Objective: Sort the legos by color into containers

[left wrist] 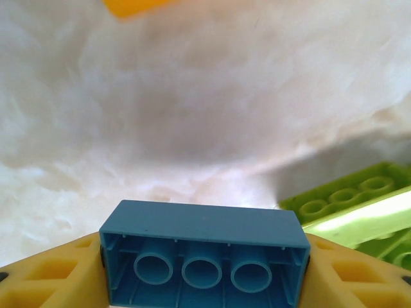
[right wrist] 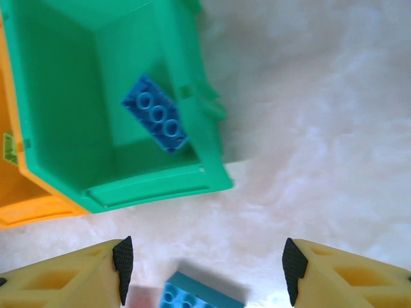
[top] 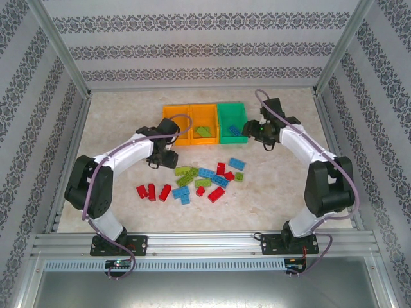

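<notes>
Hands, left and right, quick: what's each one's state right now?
Left hand: closed on a light blue brick.
Right hand: open, holding nothing.

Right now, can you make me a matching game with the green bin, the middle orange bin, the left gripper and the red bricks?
Things:
1. green bin
2. middle orange bin
3. left gripper
4. red bricks

What goes with each:
A. squeezes a blue brick
B. another blue brick lies inside
C. a green brick lies inside
D. scattered on the table

Pairs: 1-B, 2-C, 3-A, 4-D
</notes>
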You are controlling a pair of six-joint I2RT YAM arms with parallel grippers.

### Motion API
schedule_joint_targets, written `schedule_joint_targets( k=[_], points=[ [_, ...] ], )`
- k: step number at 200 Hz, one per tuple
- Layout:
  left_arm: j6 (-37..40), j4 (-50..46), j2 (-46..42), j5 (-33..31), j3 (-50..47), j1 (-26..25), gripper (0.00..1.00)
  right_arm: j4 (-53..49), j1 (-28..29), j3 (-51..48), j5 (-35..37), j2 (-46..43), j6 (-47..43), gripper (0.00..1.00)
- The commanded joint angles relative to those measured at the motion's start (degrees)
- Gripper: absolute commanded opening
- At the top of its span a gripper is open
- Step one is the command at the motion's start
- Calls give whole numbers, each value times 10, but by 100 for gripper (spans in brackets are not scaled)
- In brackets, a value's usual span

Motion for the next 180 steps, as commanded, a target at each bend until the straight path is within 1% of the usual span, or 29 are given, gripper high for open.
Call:
schedule_joint_targets(
  k=[1,36,71,82,103,125,156,180],
  points=[
    [-11,-20,-18,34,47,-4,57,11,-20,-28,8,-33,-16,66],
    [-37,54,27,173,127,-12,57,18,-43,-67,3,-52,-17,66],
    [-76,134,108,262,213,-29,57,33,-47,-111,-12,-73,-13,67],
    [-82,141,140,278,252,-37,57,36,-47,-124,-15,-79,-10,67],
    [-82,137,204,286,340,-54,57,42,-47,-150,-21,-87,-3,66],
    [-87,146,267,303,413,-59,57,48,-46,-174,-25,-98,4,66],
    [-112,166,320,334,477,-60,57,49,-47,-196,-21,-118,5,67],
    [-126,152,363,337,530,-60,58,49,-47,-202,-22,-119,7,67]
  ],
)
